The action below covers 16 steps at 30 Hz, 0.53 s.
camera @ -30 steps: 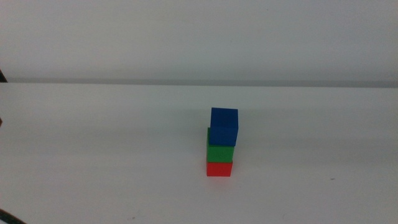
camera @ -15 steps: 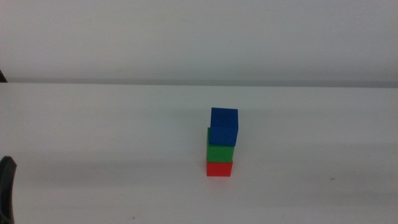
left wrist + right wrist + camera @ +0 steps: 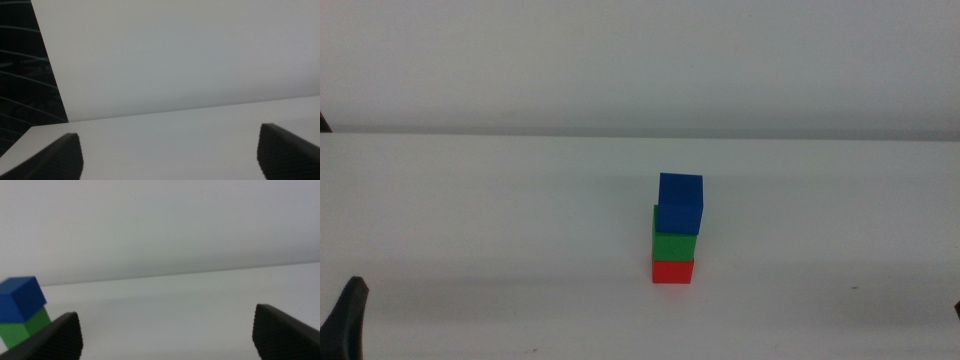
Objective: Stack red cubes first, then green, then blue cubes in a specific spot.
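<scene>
In the middle view a three-cube tower stands at the table's centre. The red cube (image 3: 672,271) is at the bottom, the green cube (image 3: 674,245) sits on it, and the blue cube (image 3: 680,203) is on top, shifted slightly right. Nothing touches the tower. My left gripper (image 3: 348,320) shows only as a dark tip at the bottom-left corner, far from the tower. In its wrist view the left gripper (image 3: 169,134) is open over bare table. The right gripper (image 3: 166,312) is open too, with the blue cube (image 3: 20,299) and the green cube (image 3: 25,327) off to one side of its jaws.
The white tabletop (image 3: 500,220) runs back to a plain pale wall (image 3: 640,60). A dark area beyond the table's edge (image 3: 25,75) appears in the left wrist view.
The left gripper's dark tip has come further into the middle view at the bottom-left corner. The tower has not moved.
</scene>
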Tool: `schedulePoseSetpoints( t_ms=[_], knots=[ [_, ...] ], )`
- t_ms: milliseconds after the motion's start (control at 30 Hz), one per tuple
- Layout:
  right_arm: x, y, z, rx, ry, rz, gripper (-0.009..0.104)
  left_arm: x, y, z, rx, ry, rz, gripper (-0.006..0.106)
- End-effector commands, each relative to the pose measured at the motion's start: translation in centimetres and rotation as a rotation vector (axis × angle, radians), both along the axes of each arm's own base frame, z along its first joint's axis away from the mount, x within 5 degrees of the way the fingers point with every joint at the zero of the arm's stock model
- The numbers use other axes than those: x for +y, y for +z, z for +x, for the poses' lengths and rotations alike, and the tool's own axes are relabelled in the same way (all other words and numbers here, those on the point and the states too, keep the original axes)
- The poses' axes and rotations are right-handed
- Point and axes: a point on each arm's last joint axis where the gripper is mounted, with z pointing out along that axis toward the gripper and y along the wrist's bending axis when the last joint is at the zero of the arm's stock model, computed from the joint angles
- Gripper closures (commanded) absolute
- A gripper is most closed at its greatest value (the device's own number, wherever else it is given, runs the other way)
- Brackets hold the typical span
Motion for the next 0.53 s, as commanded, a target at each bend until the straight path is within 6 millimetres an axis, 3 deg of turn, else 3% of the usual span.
schedulePoseSetpoints(
  t_ms=[0,133,500],
  knots=[
    [-0.1,-0.4,-0.1,-0.057,-0.009,-0.040,0.004,0.0,-0.9,-0.1,-0.025,0.001,-0.007,0.007],
    [-0.1,-2.3,0.0,0.028,-0.011,-0.041,0.004,0.0,-0.9,-0.1,-0.025,0.000,-0.018,0.007],
    [0.0,-1.8,0.0,-0.020,-0.006,-0.022,0.004,0.0,-0.9,-0.1,-0.025,0.004,-0.026,0.007]
  ],
)
